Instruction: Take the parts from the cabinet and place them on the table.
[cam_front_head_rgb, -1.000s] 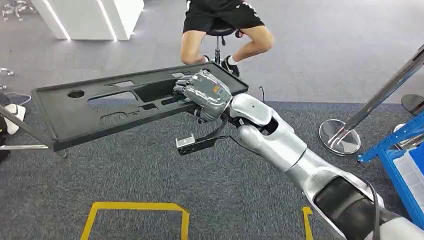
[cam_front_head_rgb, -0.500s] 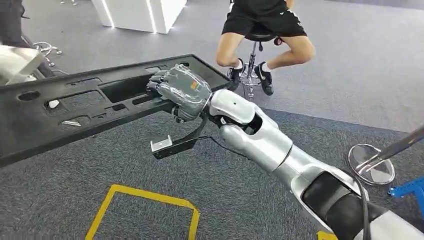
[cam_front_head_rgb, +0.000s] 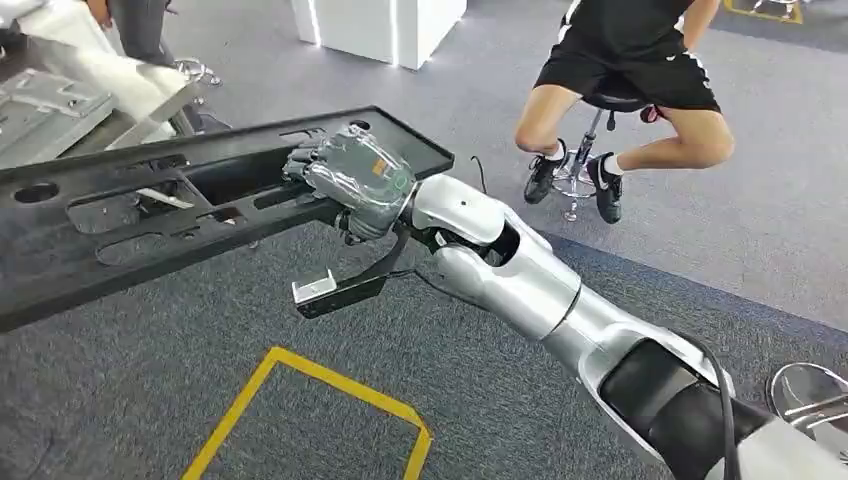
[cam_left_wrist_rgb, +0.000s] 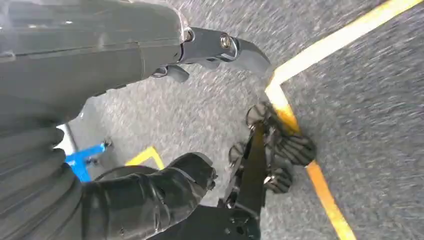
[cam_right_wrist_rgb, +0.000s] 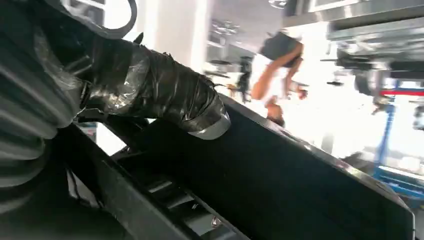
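Our right hand (cam_front_head_rgb: 350, 180) grips the long black part (cam_front_head_rgb: 120, 225), with our fingers curled into a hole near one end. The part is up in the air over the grey carpet (cam_front_head_rgb: 480, 390). Our left hand (cam_left_wrist_rgb: 100, 50) hangs over the floor; it is open. A person (cam_front_head_rgb: 630, 80) sits on a stool nearby.

We see our left hand (cam_left_wrist_rgb: 165, 60) hanging over grey carpet (cam_left_wrist_rgb: 370, 125), its black thumb and grey fingers (cam_left_wrist_rgb: 150, 195) apart and holding nothing. A yellow floor line (cam_left_wrist_rgb: 320, 180) crosses the carpet, and something blue (cam_left_wrist_rgb: 85, 157) sits near the hand.
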